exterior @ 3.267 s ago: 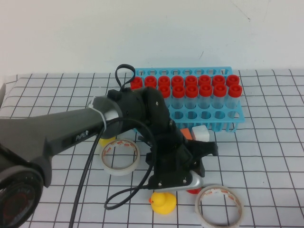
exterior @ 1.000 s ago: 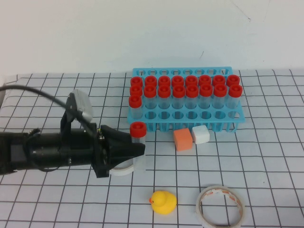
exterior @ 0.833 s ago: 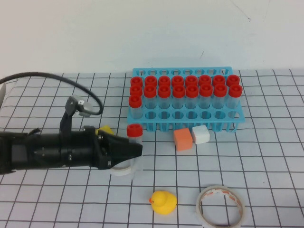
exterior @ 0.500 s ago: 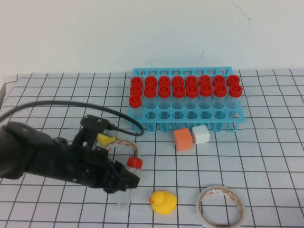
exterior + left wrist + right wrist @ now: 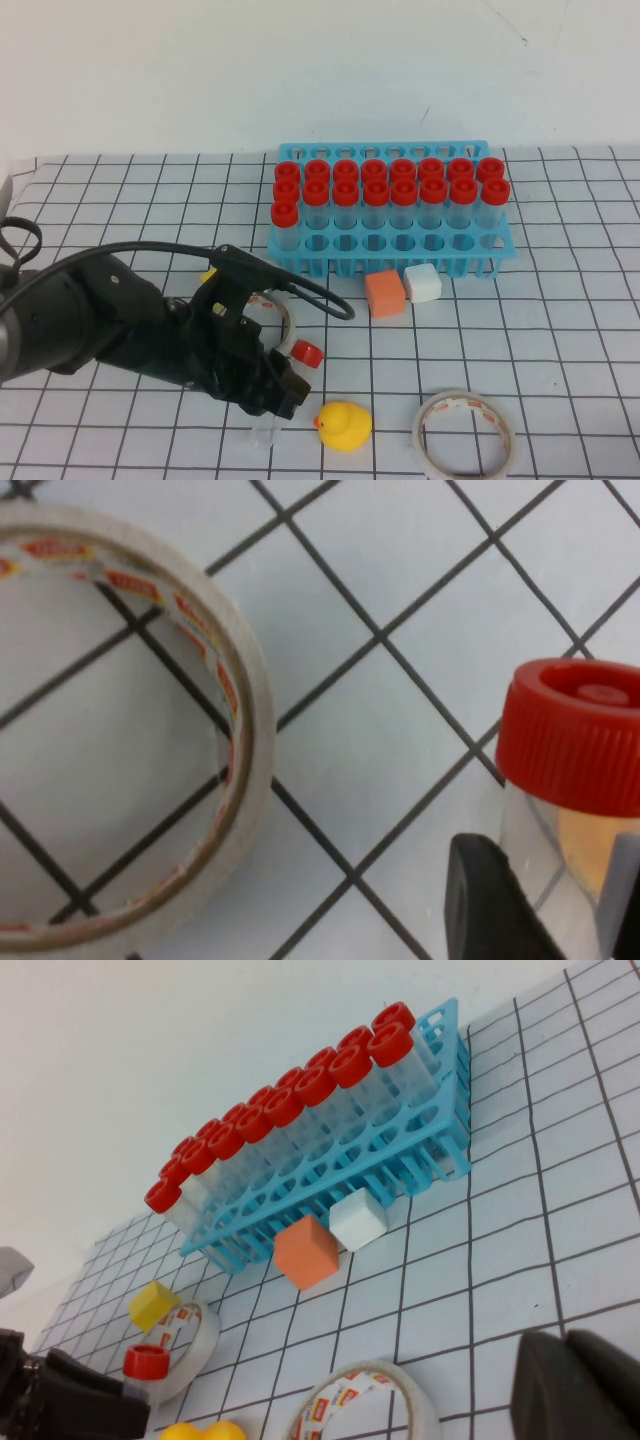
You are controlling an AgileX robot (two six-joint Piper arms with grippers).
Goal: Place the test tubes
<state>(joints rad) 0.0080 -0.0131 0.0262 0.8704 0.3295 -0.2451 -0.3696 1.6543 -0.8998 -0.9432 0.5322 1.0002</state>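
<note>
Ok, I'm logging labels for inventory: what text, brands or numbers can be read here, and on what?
On the tape roll beside the left gripper, which grips the test tube: red print, too blurred to read.
On the second tape roll: red print, unreadable.
On the right gripper, shut, outside the high view: none.
Nothing else carries text.

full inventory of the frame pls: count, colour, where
rack: 1, blue, far side, right of centre
racked test tubes: 17, clear, red caps, upright in the rack
held test tube: 1, clear, red cap, tilted, beside the duck
tape rolls: 2, whitish; one near right, one by the left arm
orange cube: 1, in front of the rack
white cube: 1, beside the orange cube
yellow block: 1, next to the left tape roll
duck: 1, yellow, near edge
left hand: shut on the held test tube, near centre
right hand: shut, empty, seen only in its wrist view
</note>
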